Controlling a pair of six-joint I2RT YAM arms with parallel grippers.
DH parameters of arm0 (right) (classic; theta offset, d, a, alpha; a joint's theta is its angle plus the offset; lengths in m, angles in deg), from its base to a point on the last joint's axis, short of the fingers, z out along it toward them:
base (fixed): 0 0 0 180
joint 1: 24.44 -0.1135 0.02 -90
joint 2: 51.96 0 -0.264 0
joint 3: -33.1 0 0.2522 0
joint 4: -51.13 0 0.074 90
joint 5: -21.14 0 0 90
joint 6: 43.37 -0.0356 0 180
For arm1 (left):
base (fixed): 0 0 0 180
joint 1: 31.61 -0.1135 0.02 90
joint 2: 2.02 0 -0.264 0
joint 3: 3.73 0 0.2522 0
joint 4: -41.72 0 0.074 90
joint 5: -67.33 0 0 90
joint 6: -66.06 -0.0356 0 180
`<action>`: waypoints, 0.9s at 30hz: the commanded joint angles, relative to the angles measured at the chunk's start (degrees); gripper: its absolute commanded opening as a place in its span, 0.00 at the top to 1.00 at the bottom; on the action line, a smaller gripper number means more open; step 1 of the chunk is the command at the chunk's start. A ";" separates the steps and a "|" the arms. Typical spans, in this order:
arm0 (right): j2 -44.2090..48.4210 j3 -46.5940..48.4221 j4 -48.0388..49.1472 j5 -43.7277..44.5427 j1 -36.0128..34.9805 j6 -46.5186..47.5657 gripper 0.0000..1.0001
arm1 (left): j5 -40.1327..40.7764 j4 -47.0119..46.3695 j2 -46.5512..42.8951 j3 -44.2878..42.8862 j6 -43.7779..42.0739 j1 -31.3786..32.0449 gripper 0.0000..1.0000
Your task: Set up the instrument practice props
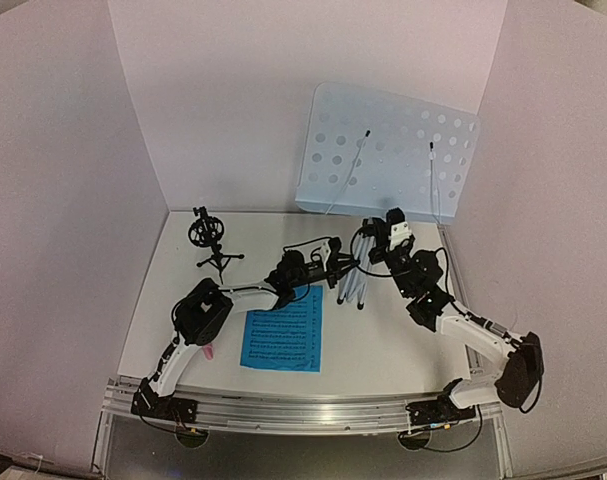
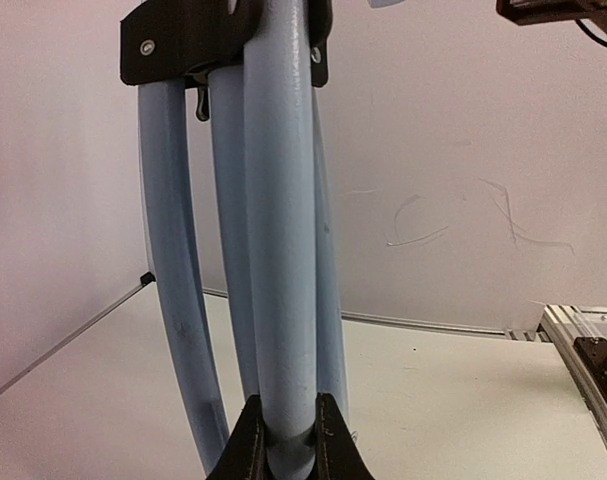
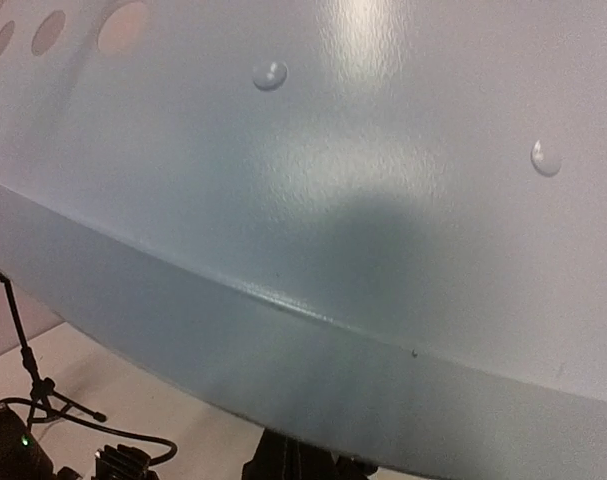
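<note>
The pale blue music stand stands upright at the back right. Its perforated pale desk point(image 1: 388, 150) is on top and its tripod legs point(image 1: 353, 285) hang folded together. My left gripper point(image 1: 333, 265) is shut on one leg; in the left wrist view the fingers point(image 2: 245, 450) clamp the pale tube point(image 2: 281, 250). My right gripper point(image 1: 393, 235) holds the stand just under the desk; the desk point(image 3: 333, 200) fills the right wrist view and hides the fingertips. A blue sheet-music page point(image 1: 283, 340) lies flat at the front. The pink microphone point(image 1: 211, 351) peeks out by the left arm. The black mic mount point(image 1: 211, 240) stands at the back left.
White walls close the table on the left, back and right. An aluminium rail point(image 1: 303, 410) with both arm bases runs along the near edge. Cables point(image 1: 308, 245) trail near the left wrist. The mic mount's thin legs show in the right wrist view point(image 3: 28, 370).
</note>
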 commanded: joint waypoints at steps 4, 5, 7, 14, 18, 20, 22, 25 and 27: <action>3.53 -0.65 -9.81 -6.25 -0.37 -4.98 0.93 | 0.68 -9.41 -1.77 6.15 -6.62 -1.20 1.00; 4.41 -1.08 -11.43 -7.57 -0.36 -5.80 0.89 | 0.64 -9.56 -1.83 6.53 -6.86 -1.21 1.00; 5.81 -2.31 -14.03 -9.22 -0.36 -7.12 0.81 | 0.37 -9.54 -1.87 6.44 -6.91 -1.29 1.00; 10.15 -5.74 -26.50 -15.13 -0.36 -10.32 0.57 | 0.44 -9.12 -2.13 7.24 -5.61 -1.70 1.00; 11.86 -10.78 -26.14 -13.56 -0.36 -13.76 0.51 | 0.12 -8.72 -2.49 7.63 -4.95 -1.75 1.00; 11.64 -11.49 -25.57 -12.21 -0.36 -14.01 0.50 | 0.48 -7.88 -2.54 7.30 -3.44 -1.81 1.00; 10.53 -11.61 -24.90 -11.52 -0.36 -13.90 0.49 | 0.77 -7.77 -2.61 7.35 -2.50 -1.90 1.00; 8.48 -13.03 -22.69 -8.97 -0.36 -13.67 0.49 | 0.66 -7.69 -2.74 7.62 -2.35 -1.92 1.00; 7.33 -15.62 -17.06 -8.00 -0.31 -13.99 0.48 | 0.44 -7.46 -2.83 7.71 -2.20 -1.97 1.00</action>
